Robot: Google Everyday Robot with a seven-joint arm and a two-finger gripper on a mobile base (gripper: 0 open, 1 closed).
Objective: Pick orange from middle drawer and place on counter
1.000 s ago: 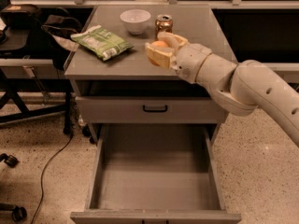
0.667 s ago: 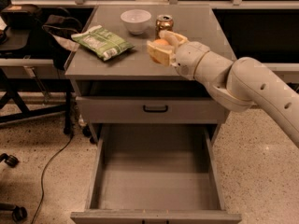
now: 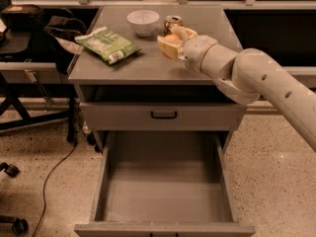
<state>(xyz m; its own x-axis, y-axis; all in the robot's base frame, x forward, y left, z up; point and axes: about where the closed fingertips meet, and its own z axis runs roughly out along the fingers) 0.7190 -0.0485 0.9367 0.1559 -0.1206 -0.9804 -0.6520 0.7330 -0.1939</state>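
orange (image 3: 172,36) gripped by the tool (image 3: 174,40) over the counter (image 3: 148,69), just beside the can (image 3: 173,20).

My white, rounded plastic arm (image 3: 266,83) reaches in from the right, its wrist angled to the upper left. My cream two-finger gripper (image 3: 172,40) sits low over the flat grey counter (image 3: 148,69), fingers seemingly closed around the small round orange (image 3: 172,36).
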